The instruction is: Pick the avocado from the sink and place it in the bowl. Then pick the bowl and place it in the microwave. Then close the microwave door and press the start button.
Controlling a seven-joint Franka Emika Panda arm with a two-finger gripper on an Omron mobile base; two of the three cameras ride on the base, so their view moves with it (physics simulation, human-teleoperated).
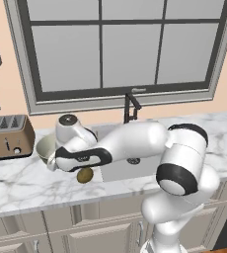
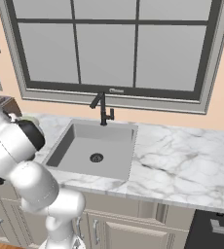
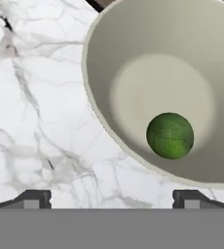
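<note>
The avocado (image 3: 170, 135) lies in the bowl (image 3: 133, 44), seen end-on, so its long axis cannot be told. It sits ahead of the gripper (image 3: 111, 197), whose fingers are spread wide and empty. The near rim passes between the fingertips, bare counter (image 3: 36, 121) beside it.

Dark green avocado (image 3: 170, 135) rests inside the pale bowl (image 3: 104, 63).

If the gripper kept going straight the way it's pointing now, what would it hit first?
Probably the near rim of the bowl, or the marble counter just beside it. The gripper, jaws wide apart, points down at that edge; the avocado lies deeper inside. Depth is unclear.
</note>
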